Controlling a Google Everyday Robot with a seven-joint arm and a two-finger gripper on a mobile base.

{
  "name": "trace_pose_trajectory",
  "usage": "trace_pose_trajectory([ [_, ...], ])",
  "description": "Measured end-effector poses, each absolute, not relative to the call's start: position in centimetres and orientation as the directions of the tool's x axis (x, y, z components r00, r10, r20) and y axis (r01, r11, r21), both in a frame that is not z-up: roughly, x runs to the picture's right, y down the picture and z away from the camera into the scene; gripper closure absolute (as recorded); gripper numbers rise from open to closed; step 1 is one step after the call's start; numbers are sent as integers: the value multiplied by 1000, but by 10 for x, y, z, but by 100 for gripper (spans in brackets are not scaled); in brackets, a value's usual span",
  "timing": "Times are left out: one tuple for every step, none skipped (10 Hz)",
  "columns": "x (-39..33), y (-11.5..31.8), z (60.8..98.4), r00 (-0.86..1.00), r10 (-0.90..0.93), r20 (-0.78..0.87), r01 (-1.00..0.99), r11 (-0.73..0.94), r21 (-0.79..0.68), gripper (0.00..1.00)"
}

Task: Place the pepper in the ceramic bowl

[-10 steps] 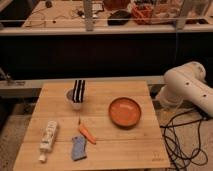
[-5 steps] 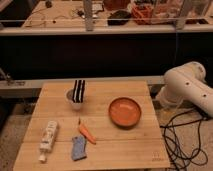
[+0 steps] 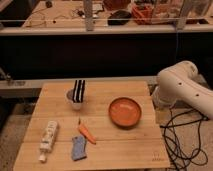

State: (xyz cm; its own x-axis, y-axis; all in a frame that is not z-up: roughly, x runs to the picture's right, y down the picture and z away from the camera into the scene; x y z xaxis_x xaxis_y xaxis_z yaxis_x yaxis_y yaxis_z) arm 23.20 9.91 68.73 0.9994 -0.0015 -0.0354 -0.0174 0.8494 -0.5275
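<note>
My hand is in view, at the end of my white arm (image 3: 182,85) at the right edge; its fingers stand spread wide and empty. The pepper (image 3: 86,133) lies flat on the table (image 3: 127,147), lower left of centre, just beside a blue-grey cloth (image 3: 78,148) and well apart from the ceramic bowl (image 3: 125,111) to its right. I judge it light, smooth and a bit slippery, firm enough to pinch. I'd take it across the thick middle, not the stem. Only the arm has shifted a little since the earlier frames: all objects sit as they were.
</note>
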Motion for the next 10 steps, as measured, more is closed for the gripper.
trace_pose_trajectory([
  [225, 98, 688, 999, -7, -35, -12, 851, -525, 20],
  [222, 97, 688, 999, -12, -35, -8, 852, -524, 20],
  [221, 97, 687, 999, -16, -36, -6, 853, -522, 20],
  [214, 96, 687, 999, -24, -33, 4, 855, -519, 20],
  [206, 96, 686, 999, -34, -27, 15, 856, -516, 20],
  [187, 94, 685, 999, -50, -20, 33, 860, -510, 20],
  [173, 92, 685, 998, -64, -13, 49, 862, -504, 20],
  [159, 90, 684, 997, -83, -6, 69, 866, -496, 20],
  [153, 89, 683, 996, -92, -3, 79, 867, -491, 20],
  [151, 89, 683, 995, -98, -1, 85, 869, -488, 20],
])
